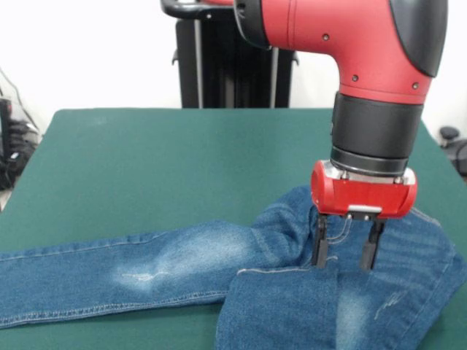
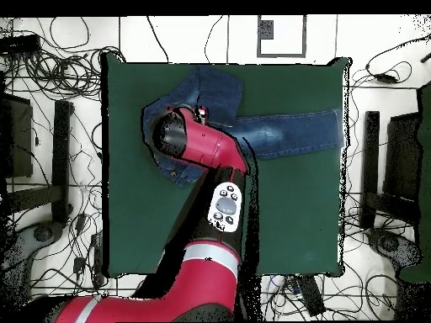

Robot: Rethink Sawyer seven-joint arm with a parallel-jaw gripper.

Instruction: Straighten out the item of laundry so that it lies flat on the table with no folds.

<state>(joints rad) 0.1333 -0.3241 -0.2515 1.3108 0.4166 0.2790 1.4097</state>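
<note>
At the near edge of the table you see the jeans: one leg lies flat along this edge toward the left corner, and the other leg is folded over it and ends just short of the near edge. Just behind this fold, the gripper stands with its two fingers apart, holding nothing, the tips touching or almost touching the denim. The red arm hides part of the jeans from above. Behind the table's far edge stands a black pedestal; cables lie on the floor around.
</note>
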